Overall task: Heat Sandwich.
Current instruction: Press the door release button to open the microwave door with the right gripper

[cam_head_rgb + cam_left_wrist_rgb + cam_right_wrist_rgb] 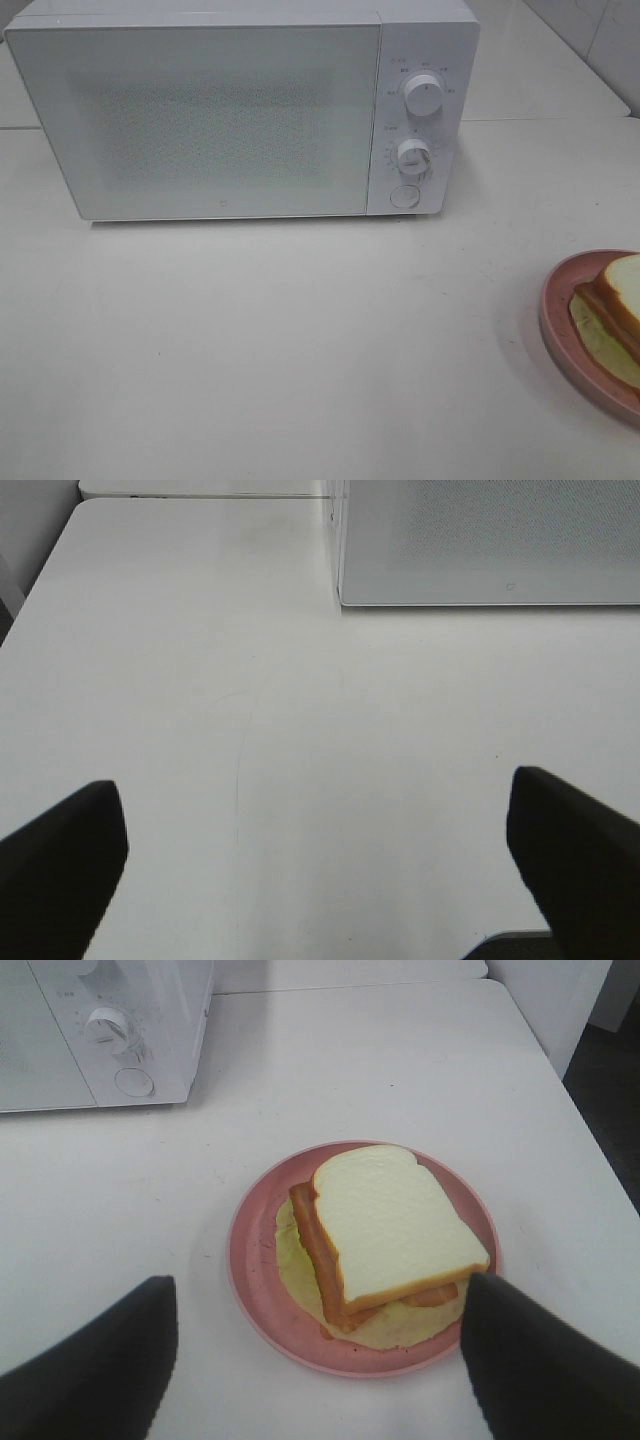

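The sandwich (390, 1230), white bread with reddish and pale yellow-green layers, lies on a round pink plate (255, 1280). In the exterior high view the sandwich (618, 300) and plate (562, 320) sit at the right edge, partly cut off. The white microwave (240, 110) stands at the back with its door shut; it also shows in the left wrist view (480, 540) and the right wrist view (100, 1030). My right gripper (320, 1360) is open, its fingers either side of the plate's near rim. My left gripper (315, 870) is open and empty over bare table. Neither gripper shows in the exterior high view.
The microwave has two knobs (425, 95) (413, 157) and a round button (404, 196) on its right panel. The white table (300, 350) stretches in front. The table's right edge (590, 1150) lies close beyond the plate.
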### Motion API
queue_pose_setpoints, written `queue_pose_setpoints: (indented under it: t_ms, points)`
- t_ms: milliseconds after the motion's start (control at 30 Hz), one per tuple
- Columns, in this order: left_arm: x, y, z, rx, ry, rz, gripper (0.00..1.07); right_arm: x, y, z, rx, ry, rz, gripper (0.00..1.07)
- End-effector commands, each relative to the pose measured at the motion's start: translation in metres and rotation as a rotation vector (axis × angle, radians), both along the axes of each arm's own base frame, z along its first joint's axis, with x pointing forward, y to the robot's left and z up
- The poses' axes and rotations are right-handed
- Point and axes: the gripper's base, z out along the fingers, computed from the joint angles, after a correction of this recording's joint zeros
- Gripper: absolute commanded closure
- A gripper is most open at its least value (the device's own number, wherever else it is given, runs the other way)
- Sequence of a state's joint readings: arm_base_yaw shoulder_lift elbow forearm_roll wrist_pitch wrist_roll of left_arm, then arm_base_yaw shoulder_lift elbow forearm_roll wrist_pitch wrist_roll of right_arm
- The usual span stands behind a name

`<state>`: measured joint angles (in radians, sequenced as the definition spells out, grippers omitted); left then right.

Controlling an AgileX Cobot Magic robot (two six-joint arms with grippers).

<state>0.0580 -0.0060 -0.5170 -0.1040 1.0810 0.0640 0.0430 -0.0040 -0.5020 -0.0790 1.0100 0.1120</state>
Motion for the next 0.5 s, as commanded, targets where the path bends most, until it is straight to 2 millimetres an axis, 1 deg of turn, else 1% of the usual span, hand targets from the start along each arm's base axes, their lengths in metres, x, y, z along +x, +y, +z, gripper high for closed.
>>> queue_pose_setpoints:
  t_ms: [33, 133, 167, 267, 300, 333, 433, 467, 500]
  points:
    - [-0.003, -0.001, 0.0, -0.011, -0.033, -0.001, 0.09, -0.003, 0.0, 0.007, 0.006, -0.067, -0.001, 0.32]
    - [-0.003, -0.001, 0.0, -0.011, -0.033, -0.001, 0.09, 0.002, 0.001, 0.017, 0.005, -0.091, 0.001, 0.31]
    - [-0.003, -0.001, 0.0, -0.011, -0.033, -0.001, 0.09, 0.002, 0.001, 0.017, 0.005, -0.091, 0.001, 0.31]
    - [-0.003, -0.001, 0.0, -0.011, -0.033, -0.001, 0.09, 0.016, 0.002, 0.024, 0.003, -0.105, 0.006, 0.31]
    - [-0.003, -0.001, 0.0, -0.011, -0.033, -0.001, 0.09, 0.024, 0.002, 0.027, 0.002, -0.107, 0.009, 0.31]
    - [-0.003, -0.001, 0.0, -0.011, -0.033, -0.001, 0.09, 0.024, 0.002, 0.027, 0.002, -0.107, 0.009, 0.31]
    - [-0.003, -0.001, 0.0, -0.011, -0.033, -0.001, 0.09, 0.035, 0.003, 0.03, 0.0, -0.105, 0.012, 0.31]
    - [-0.003, -0.001, 0.0, -0.011, -0.033, -0.001, 0.09, 0.043, 0.003, 0.032, -0.001, -0.101, 0.014, 0.31]
    - [-0.003, -0.001, 0.0, -0.011, -0.033, -0.001, 0.09, 0.043, 0.003, 0.032, -0.001, -0.101, 0.014, 0.31]
